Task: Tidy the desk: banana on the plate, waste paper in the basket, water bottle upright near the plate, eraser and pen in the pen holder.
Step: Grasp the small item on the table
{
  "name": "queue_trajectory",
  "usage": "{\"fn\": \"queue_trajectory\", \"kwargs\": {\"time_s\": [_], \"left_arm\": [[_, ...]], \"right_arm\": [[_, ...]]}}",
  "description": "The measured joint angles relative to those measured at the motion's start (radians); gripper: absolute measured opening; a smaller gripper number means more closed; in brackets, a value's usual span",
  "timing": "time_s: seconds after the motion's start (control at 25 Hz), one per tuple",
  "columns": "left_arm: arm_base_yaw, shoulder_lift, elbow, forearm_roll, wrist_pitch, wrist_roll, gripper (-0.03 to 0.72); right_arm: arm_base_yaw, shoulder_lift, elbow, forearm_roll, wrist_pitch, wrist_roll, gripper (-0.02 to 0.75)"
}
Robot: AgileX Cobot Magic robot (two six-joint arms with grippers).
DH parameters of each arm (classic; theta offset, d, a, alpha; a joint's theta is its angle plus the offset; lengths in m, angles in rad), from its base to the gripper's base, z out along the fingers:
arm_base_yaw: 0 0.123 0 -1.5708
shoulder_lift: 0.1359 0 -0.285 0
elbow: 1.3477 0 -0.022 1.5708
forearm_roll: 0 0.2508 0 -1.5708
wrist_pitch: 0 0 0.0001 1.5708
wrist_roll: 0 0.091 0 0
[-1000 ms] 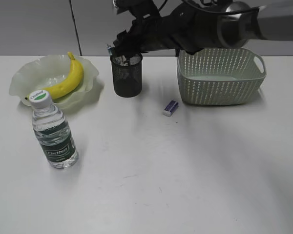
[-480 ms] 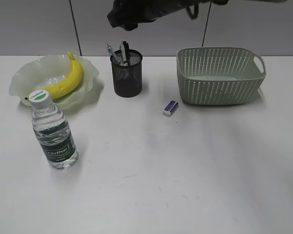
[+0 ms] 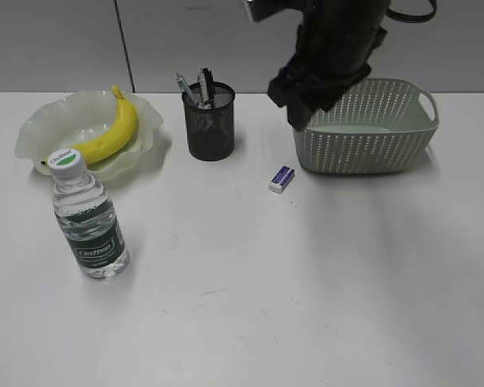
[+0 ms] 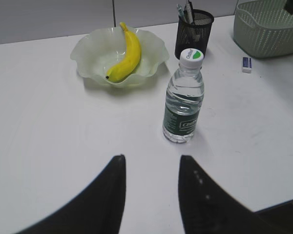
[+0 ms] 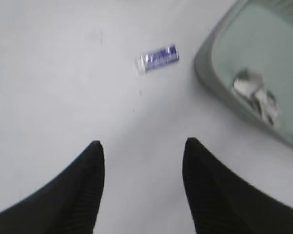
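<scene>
The banana (image 3: 113, 129) lies in the wavy green plate (image 3: 44, 129). In front of the plate the water bottle (image 3: 89, 218) stands upright. Pens (image 3: 203, 85) stick out of the black mesh pen holder (image 3: 209, 125). A blue-and-white eraser (image 3: 281, 178) lies on the desk (image 3: 250, 282) between holder and basket (image 3: 363, 129). Waste paper (image 5: 258, 95) rests inside the basket. My right gripper (image 5: 144, 146) hangs open and empty above the desk, the eraser (image 5: 158, 57) just ahead of it. My left gripper (image 4: 150, 161) is open and empty, short of the bottle (image 4: 183, 107).
The right arm (image 3: 331, 48) reaches down from the top beside the basket's left wall. The basket rim (image 5: 210, 73) sits close to the right of the right fingers. A grey wall (image 3: 56, 40) backs the desk.
The right arm left the pen holder, rose, then swung right and down to hover over the eraser beside the basket. Pens now show in the holder.
</scene>
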Motion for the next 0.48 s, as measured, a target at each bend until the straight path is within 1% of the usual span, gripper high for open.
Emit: {"fn": "queue_trajectory", "kwargs": {"time_s": [0.08,0.12,0.28,0.48], "left_arm": [[0.0,0.0,0.0,0.0,0.0,0.0,0.273],[0.0,0.0,0.0,0.0,0.0,0.0,0.273],[0.0,0.0,0.0,0.0,0.0,0.0,0.273],[0.0,0.0,0.0,0.0,0.0,0.0,0.273]], "right_arm": [[0.0,-0.006,0.001,-0.03,0.121,0.027,0.418],[0.0,-0.014,0.003,-0.045,0.148,0.042,0.418],[0.0,-0.105,0.065,-0.073,0.173,0.088,0.418],[0.0,-0.314,0.233,-0.075,0.173,0.116,0.418]]}}
